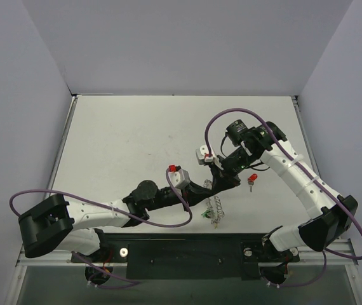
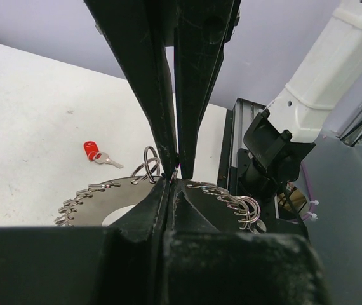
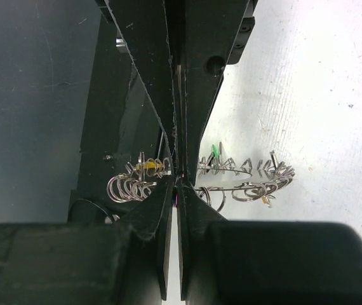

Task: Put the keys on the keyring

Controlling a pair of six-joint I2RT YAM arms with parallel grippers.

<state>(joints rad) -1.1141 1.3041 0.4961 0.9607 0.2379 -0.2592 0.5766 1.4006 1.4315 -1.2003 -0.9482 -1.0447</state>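
One green key (image 3: 214, 150), one yellow key (image 3: 150, 166) seemingly on the keyring (image 3: 257, 171).

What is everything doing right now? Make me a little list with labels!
left gripper: shut, pinching the keyring
right gripper: shut, pinching the keyring too
keyring: silver coil, spreading out on both sides of the fingers
red key: lying loose on the table, apart from the keyring
green key: among the coil's loops
yellow key: among the coil's loops
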